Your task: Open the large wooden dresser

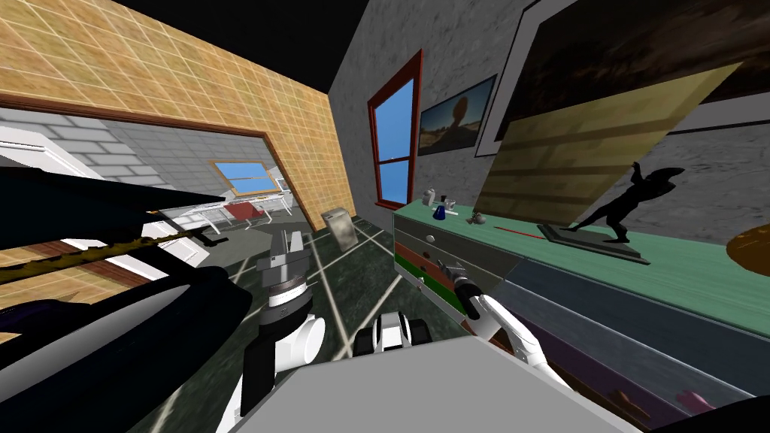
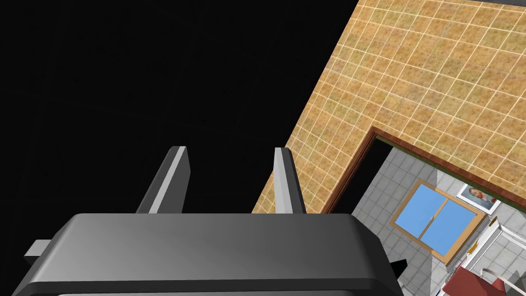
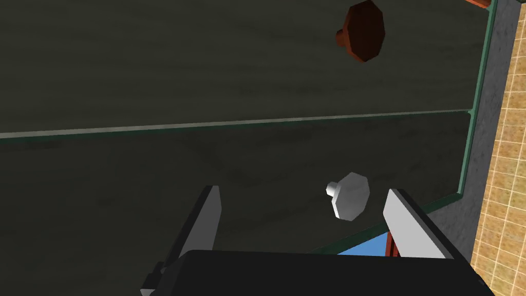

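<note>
Right pincer (image 3: 303, 190) stands open at the dresser (image 1: 410, 255) on the robot's right, white knob (image 3: 349, 196) between its fingers but off-centre; advise centring, closing firmly on the knob, then pulling straight out.

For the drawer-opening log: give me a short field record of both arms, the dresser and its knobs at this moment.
dresser: green top, on the robot's right; no drawer visibly pulled out
right gripper: facing a dark drawer front, jaws open
white knob: seen in the gap between those jaws, nearer one; no contact visible
brown knob: on the neighbouring drawer front, farther off
left gripper: raised away from the dresser, jaws open, holding nothing
dark statue: on the dresser top
</note>
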`<state>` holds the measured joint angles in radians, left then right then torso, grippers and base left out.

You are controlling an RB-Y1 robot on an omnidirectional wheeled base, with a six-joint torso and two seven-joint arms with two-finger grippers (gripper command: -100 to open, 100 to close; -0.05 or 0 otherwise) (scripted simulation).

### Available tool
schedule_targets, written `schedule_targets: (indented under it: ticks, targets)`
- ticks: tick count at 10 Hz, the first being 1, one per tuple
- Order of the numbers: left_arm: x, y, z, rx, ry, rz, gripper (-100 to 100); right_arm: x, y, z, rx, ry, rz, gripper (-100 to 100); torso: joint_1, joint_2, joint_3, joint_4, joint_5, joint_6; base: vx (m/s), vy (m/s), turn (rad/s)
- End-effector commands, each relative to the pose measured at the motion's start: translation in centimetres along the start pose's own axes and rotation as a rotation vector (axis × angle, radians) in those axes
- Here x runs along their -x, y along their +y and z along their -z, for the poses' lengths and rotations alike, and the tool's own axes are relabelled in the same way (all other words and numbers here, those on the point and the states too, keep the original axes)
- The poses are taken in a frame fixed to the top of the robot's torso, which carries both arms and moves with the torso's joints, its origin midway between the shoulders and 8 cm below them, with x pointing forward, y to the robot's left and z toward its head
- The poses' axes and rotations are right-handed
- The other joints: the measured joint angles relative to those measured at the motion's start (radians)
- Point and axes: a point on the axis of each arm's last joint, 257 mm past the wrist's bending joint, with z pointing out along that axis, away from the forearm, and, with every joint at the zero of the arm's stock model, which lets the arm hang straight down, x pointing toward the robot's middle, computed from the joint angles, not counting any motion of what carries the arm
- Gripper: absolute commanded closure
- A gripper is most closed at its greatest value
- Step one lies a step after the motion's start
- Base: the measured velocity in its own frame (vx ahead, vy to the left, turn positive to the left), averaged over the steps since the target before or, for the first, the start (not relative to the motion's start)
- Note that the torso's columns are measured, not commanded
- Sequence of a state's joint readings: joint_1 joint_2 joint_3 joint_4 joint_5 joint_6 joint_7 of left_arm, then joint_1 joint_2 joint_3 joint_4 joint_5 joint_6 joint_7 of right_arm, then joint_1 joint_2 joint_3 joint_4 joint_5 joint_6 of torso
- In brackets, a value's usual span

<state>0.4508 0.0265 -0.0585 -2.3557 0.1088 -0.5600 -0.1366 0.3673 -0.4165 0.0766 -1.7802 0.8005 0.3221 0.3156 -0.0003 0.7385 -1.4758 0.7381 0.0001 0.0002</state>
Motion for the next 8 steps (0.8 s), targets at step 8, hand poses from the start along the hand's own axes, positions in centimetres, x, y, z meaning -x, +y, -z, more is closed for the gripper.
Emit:
schedule_targets:
  ticks: [8]
  targets:
    - [0.0, 0.0, 0.0, 0.0, 0.0, 0.0, 0, -3.5, -11.3, -0.7, -0.283, 0.097, 0.415, -100, 0.0, 0.0, 0.0, 0.0, 0.0, 0.0, 0.047, 0.056, 0.081]
